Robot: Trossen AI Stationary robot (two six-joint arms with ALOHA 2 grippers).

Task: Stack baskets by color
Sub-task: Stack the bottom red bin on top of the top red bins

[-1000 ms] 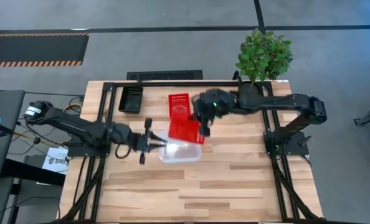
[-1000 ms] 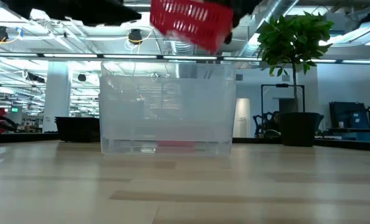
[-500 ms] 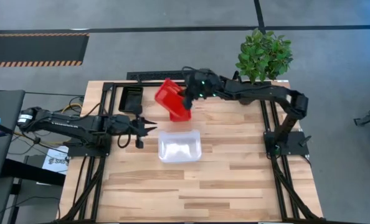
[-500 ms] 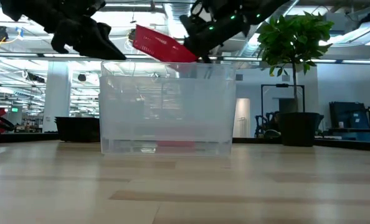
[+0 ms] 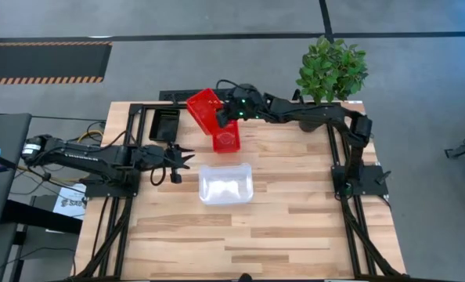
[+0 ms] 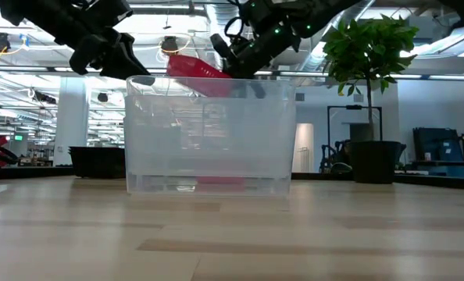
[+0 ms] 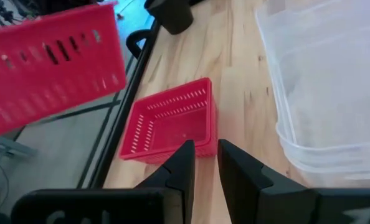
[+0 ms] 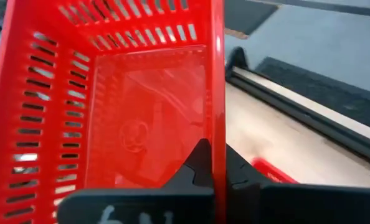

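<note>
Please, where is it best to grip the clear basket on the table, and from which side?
Probably by the rim of one wall of the clear basket, from above: it stands upright, open side up, with thin walls that two fingers can straddle. The left gripper is nearest.

held basket (image 5: 204, 108) above table basket (image 5: 226, 138) | see-through basket (image 5: 225, 183) nearer

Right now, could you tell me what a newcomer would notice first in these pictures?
A tilted red basket hangs in the air at the table's far edge, pinched by the right gripper above another red basket on the table. Nearer the middle sits a clear basket, with a leafy plant at the far right corner.
</note>
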